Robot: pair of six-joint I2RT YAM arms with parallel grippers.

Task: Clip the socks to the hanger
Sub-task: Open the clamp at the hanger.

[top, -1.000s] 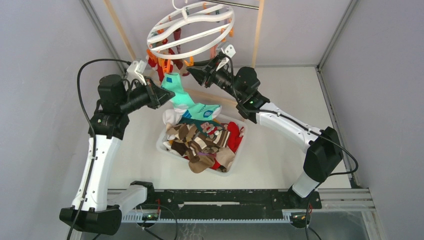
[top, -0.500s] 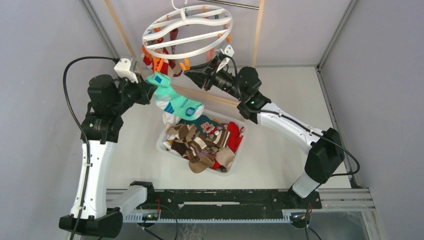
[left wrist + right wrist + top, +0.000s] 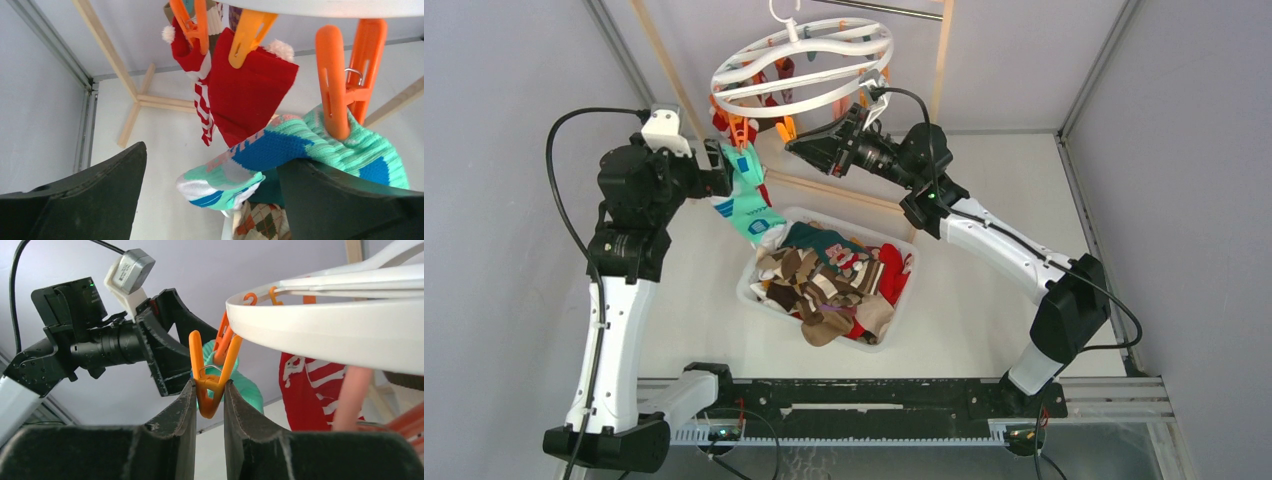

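The white ring hanger [image 3: 804, 62] hangs at the back with red socks [image 3: 252, 87] pegged under it. A mint-teal sock [image 3: 749, 200] dangles from the ring's left side; an orange peg [image 3: 342, 85] sits on its cuff [image 3: 360, 150]. My left gripper [image 3: 722, 165] [image 3: 212, 157] is open wide around that cuff, which rests on the right-hand finger [image 3: 350, 200]. My right gripper [image 3: 790, 145] [image 3: 209, 382] is shut on another orange peg [image 3: 210, 390] under the ring [image 3: 325, 325]. Several more socks [image 3: 824, 285] fill the tub.
The translucent tub [image 3: 745, 290] stands mid-table between the arms. Pale wooden poles [image 3: 941, 70] rise behind the hanger, with a wooden bar [image 3: 844, 190] along the table below it. Grey walls close both sides.
My left gripper rose up and left to the hanger with the mint-teal sock, then opened; the sock now hangs there. The right gripper drifted slightly left, still pinching its peg.
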